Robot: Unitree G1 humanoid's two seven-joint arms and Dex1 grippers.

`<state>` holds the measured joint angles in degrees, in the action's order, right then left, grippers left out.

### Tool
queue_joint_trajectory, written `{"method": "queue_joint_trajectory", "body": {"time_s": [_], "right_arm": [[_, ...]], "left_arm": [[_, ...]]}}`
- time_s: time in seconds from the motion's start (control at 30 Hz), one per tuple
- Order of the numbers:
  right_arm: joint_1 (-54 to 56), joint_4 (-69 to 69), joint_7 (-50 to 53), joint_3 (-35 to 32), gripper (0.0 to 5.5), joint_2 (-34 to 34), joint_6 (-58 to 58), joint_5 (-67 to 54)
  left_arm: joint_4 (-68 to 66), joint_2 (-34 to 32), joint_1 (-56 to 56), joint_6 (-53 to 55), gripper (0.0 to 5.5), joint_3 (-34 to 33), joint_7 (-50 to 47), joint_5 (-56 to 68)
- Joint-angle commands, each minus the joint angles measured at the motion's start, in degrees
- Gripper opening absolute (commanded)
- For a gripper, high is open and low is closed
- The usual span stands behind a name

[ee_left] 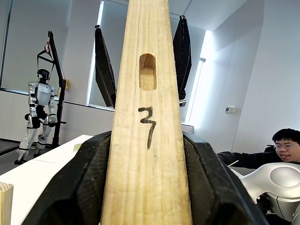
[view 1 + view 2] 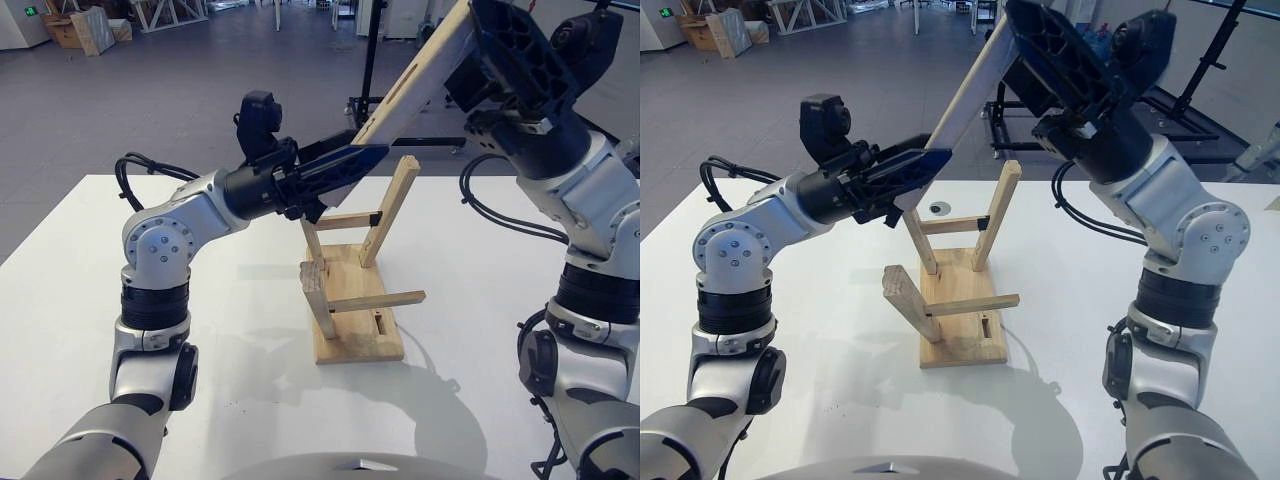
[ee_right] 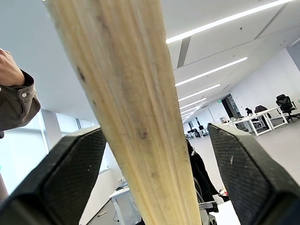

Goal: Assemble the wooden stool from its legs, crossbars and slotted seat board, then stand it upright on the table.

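A long wooden leg (image 2: 420,80) slants through the air above the table (image 2: 80,300). My left gripper (image 2: 350,162) is shut on its lower end; in the left wrist view the fingers (image 1: 104,65) press both sides of the leg (image 1: 147,140), beside a slot and a pen mark. My right gripper (image 2: 500,50) stands open around the upper end, with a gap between the leg (image 3: 131,117) and one of the pads (image 3: 243,178). Below, the slotted seat board (image 2: 355,320) lies flat, with three legs (image 2: 390,210) (image 2: 318,300) and two crossbars (image 2: 345,221) (image 2: 378,300) fitted to it.
A black wheeled stand (image 2: 375,60) rises behind the table's far edge. A small round fitting (image 2: 938,208) sits in the tabletop behind the stool. White table surface lies open to the left and right of the seat board.
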<state>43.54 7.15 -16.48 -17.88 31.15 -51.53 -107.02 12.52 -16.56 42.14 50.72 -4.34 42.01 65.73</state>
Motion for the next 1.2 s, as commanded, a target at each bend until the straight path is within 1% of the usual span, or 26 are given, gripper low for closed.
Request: {"method": "queue_joint_trajectory", "body": {"time_s": [0.03,0.27,0.5,0.9,1.07,1.2], "right_arm": [[-0.33,-0.43,-0.46,0.02,3.84,1.39,-1.27,-0.98],[0.01,-1.32,-1.01,0.24,3.84,2.31,-1.83,-0.09],[-1.78,0.72,-3.03,1.20,3.84,3.05,-2.17,5.40],[-1.65,0.44,-2.11,0.52,3.84,2.39,-1.85,2.30],[-1.43,0.36,-0.43,0.08,2.90,2.54,-1.19,0.59],[-1.30,0.03,0.02,-0.10,2.29,2.60,-1.04,0.15]], "left_arm": [[0.14,0.32,0.89,0.10,2.05,0.45,-0.40,-0.24],[0.38,0.61,0.53,0.02,2.05,1.10,-0.26,-0.88],[1.09,1.01,-0.35,-0.19,2.05,2.12,-0.53,-2.00],[1.16,1.04,-0.82,-0.18,2.05,2.22,-0.60,-2.22],[1.50,1.19,-1.22,-0.26,2.05,2.47,-0.66,-2.47],[1.69,1.35,-1.38,-0.17,2.05,2.49,-0.70,-2.56]]}}
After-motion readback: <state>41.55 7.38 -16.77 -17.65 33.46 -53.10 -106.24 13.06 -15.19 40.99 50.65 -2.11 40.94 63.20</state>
